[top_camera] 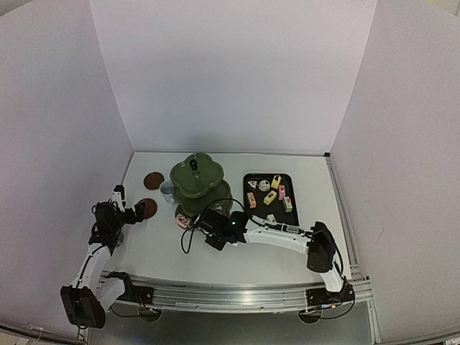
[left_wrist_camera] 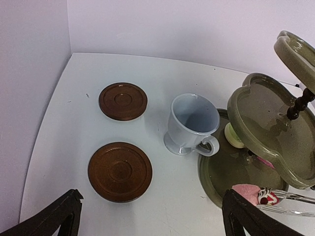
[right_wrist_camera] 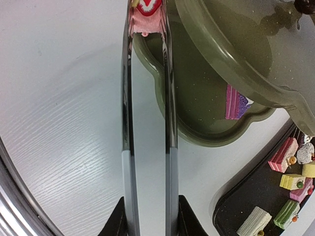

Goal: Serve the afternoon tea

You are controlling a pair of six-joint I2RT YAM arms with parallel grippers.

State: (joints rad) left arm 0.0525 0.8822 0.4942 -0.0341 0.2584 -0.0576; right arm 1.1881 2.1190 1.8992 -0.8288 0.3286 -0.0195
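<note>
1. On the near side of the stand (top_camera: 195, 176), I am running the right gripper (top_camera: 218, 234) with its fingers clamped on the tongs (right_wrist_camera: 127, 98), and the tongs are pinching a pink cake (right_wrist_camera: 146, 19).
2. That cake is hanging at the near-left rim of the stand's bottom tier, partly over the table. I cannot tell whether it is touching the rim.
3. I am reading this as the plating step: one cake is going onto the stand, where a pink-and-purple slice (right_wrist_camera: 231, 102) is already lying on the bottom tier.
4. Next, I am expecting to push the tongs further in over that tier, lower them, then ease them apart so the cake lands flat, clear of the edge.
5. Left of the stand, the left gripper (left_wrist_camera: 152, 216) is hovering with its fingers wide apart, holding nothing, near the two coasters (left_wrist_camera: 120, 171).
6. The blue cup (left_wrist_camera: 193, 123) is standing just beside the stand's left rim, on neither coaster.
7. Right of the stand, further back, more cakes (top_camera: 269, 194) are lying in the black tray (top_camera: 290, 178).
</note>
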